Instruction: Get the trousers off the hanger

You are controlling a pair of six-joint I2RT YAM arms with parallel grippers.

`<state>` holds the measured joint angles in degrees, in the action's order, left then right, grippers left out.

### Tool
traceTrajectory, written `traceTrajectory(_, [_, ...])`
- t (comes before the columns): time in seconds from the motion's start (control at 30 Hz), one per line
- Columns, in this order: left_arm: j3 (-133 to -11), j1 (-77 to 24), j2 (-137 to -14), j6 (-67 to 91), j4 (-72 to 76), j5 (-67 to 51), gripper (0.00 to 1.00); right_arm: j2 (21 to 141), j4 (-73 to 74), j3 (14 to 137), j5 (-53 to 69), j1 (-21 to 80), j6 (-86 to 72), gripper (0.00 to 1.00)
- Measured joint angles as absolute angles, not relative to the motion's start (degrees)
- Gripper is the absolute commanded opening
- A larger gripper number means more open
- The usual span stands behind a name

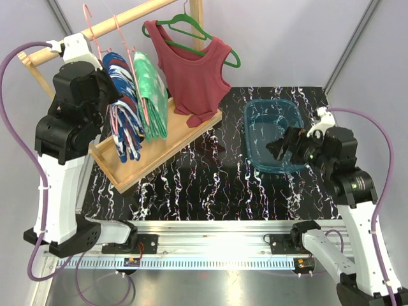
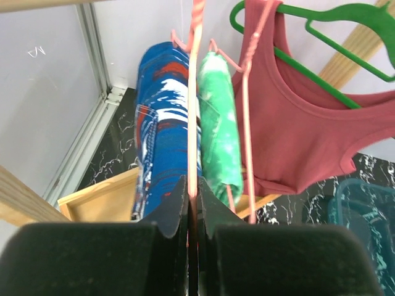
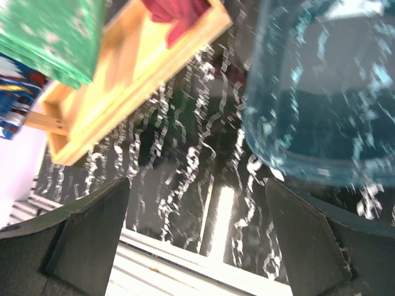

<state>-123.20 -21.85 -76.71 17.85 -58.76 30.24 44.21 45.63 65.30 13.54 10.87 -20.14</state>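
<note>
The blue trousers with red and white pattern point(image 1: 122, 102) hang on a pink hanger point(image 1: 95, 35) from the wooden rail. The green-and-white tie-dye trousers point(image 1: 150, 95) hang on a second pink hanger point(image 1: 127, 44) beside them. In the left wrist view the blue pair point(image 2: 162, 135) is left of the green pair point(image 2: 219, 129). My left gripper point(image 2: 192, 197) is shut on the wire of the blue pair's pink hanger. My right gripper point(image 1: 277, 148) is open and empty over the blue tub point(image 1: 275, 134), its fingers point(image 3: 86, 237) wide apart.
A dark red tank top point(image 1: 194, 70) hangs on a green hanger point(image 1: 191, 29) at the right of the rail. A wooden tray point(image 1: 159, 150) forms the rack's base on the black marbled table point(image 1: 217, 185). The tub also shows in the right wrist view point(image 3: 327, 92).
</note>
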Motion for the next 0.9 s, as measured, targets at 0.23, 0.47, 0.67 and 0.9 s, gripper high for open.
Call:
traceTrajectory(0.23, [-116.1,-23.1,-67.7,18.9,-58.8,29.5,0.0,51.7,41.6,71.7,16.2,10.9,-18.4,0.99])
traceTrajectory(0.47, [-107.3,-23.3,-55.0,23.0,-62.5,23.8,0.0,55.8,41.4,74.1,20.9,11.0,-16.0,1.0])
traceTrajectory(0.67, [-98.2,-23.3,-46.2,25.6,-67.6,14.5,0.0,55.1,41.3,74.1,24.1,13.0,-13.6,0.99])
traceTrajectory(0.9, [-90.2,-23.3,-37.7,25.3,-73.3,-1.8,0.0,54.4,41.3,74.1,24.8,14.2,-11.7,0.99])
